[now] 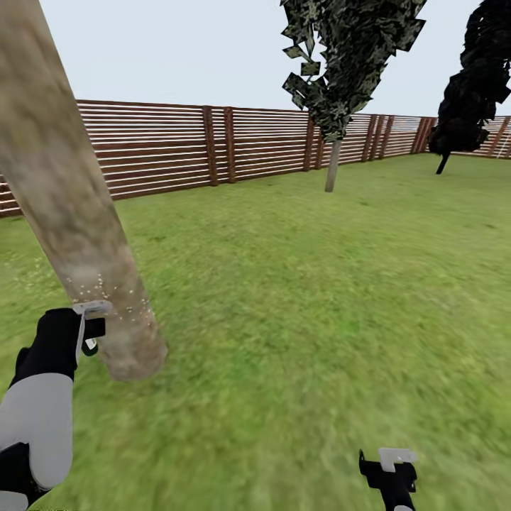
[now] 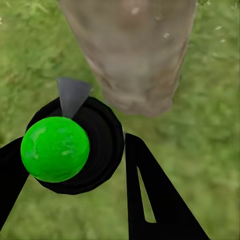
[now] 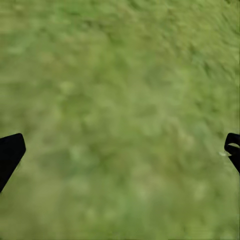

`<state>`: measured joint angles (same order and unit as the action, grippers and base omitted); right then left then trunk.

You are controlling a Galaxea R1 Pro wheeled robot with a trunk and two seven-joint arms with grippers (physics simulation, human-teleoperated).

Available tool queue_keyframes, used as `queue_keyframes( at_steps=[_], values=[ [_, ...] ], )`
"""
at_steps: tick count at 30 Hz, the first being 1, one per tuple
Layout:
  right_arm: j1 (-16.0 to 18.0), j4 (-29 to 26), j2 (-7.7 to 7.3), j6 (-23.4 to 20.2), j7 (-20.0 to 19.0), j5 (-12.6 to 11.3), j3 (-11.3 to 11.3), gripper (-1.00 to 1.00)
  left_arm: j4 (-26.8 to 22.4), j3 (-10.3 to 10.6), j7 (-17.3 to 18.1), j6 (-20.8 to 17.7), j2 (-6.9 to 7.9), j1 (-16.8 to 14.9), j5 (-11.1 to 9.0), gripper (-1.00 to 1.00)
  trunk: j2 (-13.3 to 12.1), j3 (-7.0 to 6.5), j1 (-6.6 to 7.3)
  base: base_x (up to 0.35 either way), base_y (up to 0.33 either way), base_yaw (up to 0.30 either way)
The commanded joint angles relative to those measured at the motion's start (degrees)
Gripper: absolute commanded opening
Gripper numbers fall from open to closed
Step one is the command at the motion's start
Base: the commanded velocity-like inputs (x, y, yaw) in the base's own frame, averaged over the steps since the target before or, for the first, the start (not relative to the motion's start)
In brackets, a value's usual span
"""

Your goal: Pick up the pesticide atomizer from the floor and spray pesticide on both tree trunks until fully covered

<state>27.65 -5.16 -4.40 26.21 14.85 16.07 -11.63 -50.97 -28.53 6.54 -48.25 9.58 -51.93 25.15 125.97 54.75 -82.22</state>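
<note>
Aiming low, your left gripper [image 2: 75, 165] pinches the atomizer [image 2: 65, 147] beside the trunk [image 1: 78, 213] so spray lands on bark; your right gripper [image 3: 120, 150] hangs spread, idle.

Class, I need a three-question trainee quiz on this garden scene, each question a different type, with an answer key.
1. True or false: the left gripper holds the pesticide atomizer beside the near tree trunk.
2. The right gripper hangs over: A) a stepping stone B) grass lawn C) the fence
3. Fill in: a wooden ____ rings the lawn.

Key: 1 true; 2 B; 3 fence.
</note>
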Motion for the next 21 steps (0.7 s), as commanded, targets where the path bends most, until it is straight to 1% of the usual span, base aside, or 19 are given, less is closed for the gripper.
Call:
queue_keyframes(
  at_steps=[1, 11, 16, 21],
  values=[
    [0.03, 0.06, 0.0, 0.16, 0.18, 0.62, -0.41, 1.0, -0.14, -0.12, 0.57, -0.22, -0.01, -0.21, 0.6, -1.0, 0.02, 0.05, -0.01, 0.144, -0.236, 0.276],
    [0.03, 0.06, 0.0, 0.16, 0.18, 0.61, -0.46, 1.0, -0.18, -0.12, 0.56, -0.27, -0.25, -0.33, 0.6, -1.0, 0.02, 0.05, -0.01, 0.013, -0.269, 0.268],
    [0.03, 0.06, -0.25, 0.16, 0.18, 0.63, -0.47, 1.0, -0.25, -0.12, 0.55, -0.27, -0.29, -0.37, 0.61, -1.0, 0.02, 0.05, -0.01, 0.013, -0.273, 0.029],
    [0.03, 0.06, -0.26, 0.16, 0.18, 0.63, -0.47, 1.0, -0.22, -0.08, 0.5, -0.18, -0.35, -0.23, 0.6, -1.0, 0.02, 0.05, -0.01, 0.187, -0.227, 0.0]
  ],
)
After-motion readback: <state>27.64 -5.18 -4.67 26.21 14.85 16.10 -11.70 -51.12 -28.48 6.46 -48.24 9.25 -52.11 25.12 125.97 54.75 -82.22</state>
